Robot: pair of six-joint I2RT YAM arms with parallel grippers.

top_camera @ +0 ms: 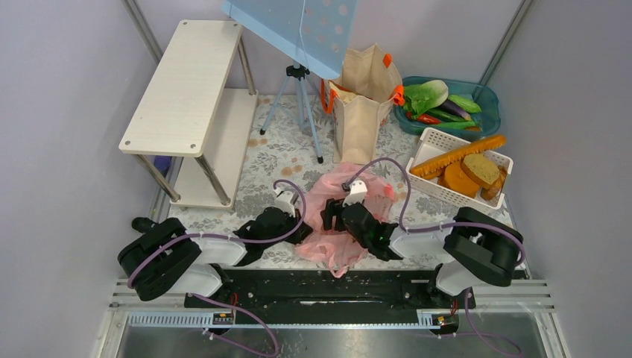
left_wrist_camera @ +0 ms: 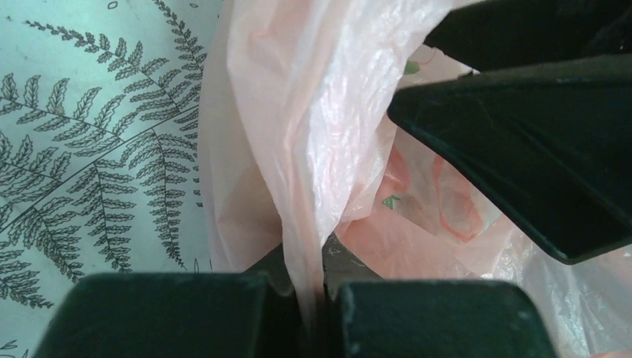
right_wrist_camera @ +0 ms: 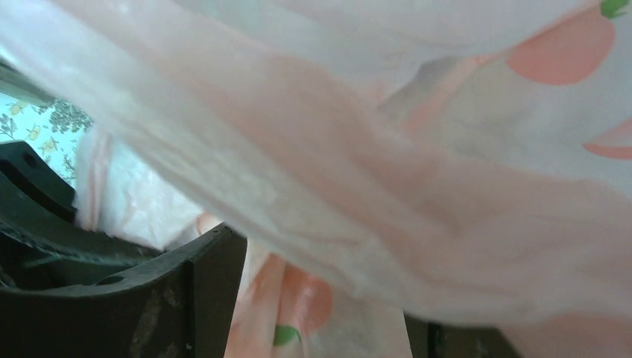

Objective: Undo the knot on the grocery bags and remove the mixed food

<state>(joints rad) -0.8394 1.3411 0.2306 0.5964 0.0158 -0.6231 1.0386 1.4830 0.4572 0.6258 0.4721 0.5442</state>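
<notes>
Both arms reach low and inward over the worktop (top_camera: 268, 156), meeting at the pink grocery bag (top_camera: 328, 195) lying crumpled between them, near the arm bases. Left claw (left_wrist_camera: 313, 298) is clamped tight on a gathered strip of the bag's film. Right claw (top_camera: 337, 214) is buried in plastic; its opening cannot be told.

A white shelf (top_camera: 182, 82), a tripod (top_camera: 298, 97) and a beige tote (top_camera: 363, 104) stand behind.
</notes>
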